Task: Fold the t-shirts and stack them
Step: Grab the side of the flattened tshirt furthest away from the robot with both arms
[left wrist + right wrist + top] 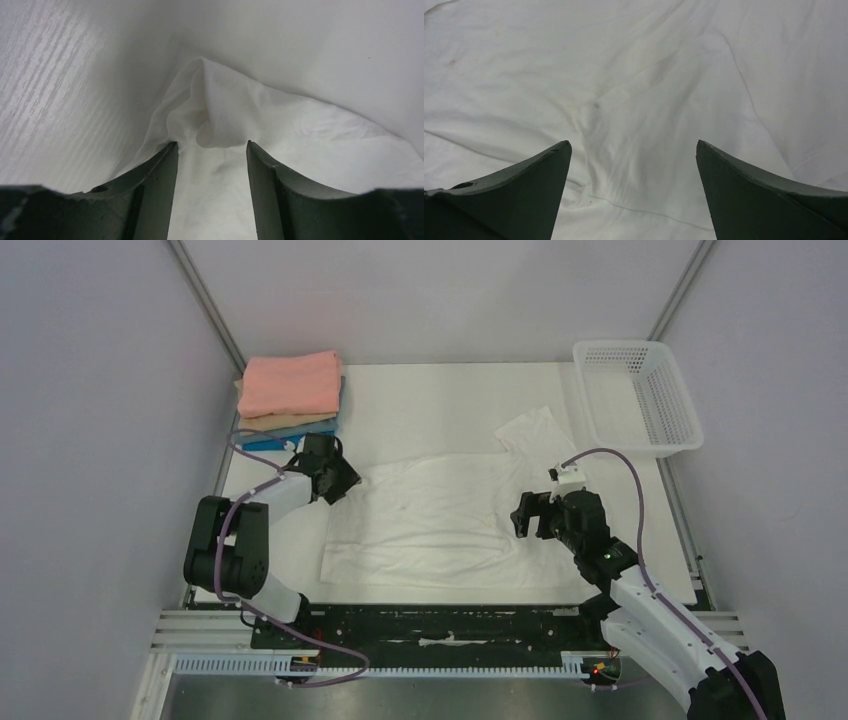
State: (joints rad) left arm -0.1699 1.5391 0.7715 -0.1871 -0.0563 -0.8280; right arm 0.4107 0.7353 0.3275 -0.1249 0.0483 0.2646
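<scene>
- Setting: a white bench (440,390) closed in by pale walls, with a mesh basket (690,445) at its far right corner.
- Task items: the white shirt (440,520) lies spread across the middle of the bench, one sleeve (530,430) splayed towards the basket. The folded stack (290,390) sits at the far left corner, pink on top.
- Left claw (345,478): it is at the shirt's left edge. Its wrist view shows the fingers partway apart, with a raised peak of cloth (210,105) just beyond the tips.
- Right claw (522,512): it is spread wide over the right part of the shirt and holds nothing.
- Step in hand, by my judgement: taking hold of both sides to start a fold.
- Advice:
  - Close the left claw on the raised peak, not on flat cloth.
  - Have the right claw pinch a ridge before lifting.
  - Move both sides together so that the fold line stays straight.
- Not established:
  - Whether the left fingers already touch the cloth.
  - Exactly how high the right claw stands above the shirt.
- Hidden:
  - The top view shows nothing of the shirt's left sleeve or edge under the left claw.
  - The lower shirts in the stack show only as thin tan and blue edges, so I cannot count them.
- Hard to read: white cloth on a white bench blurs the near hem.
</scene>
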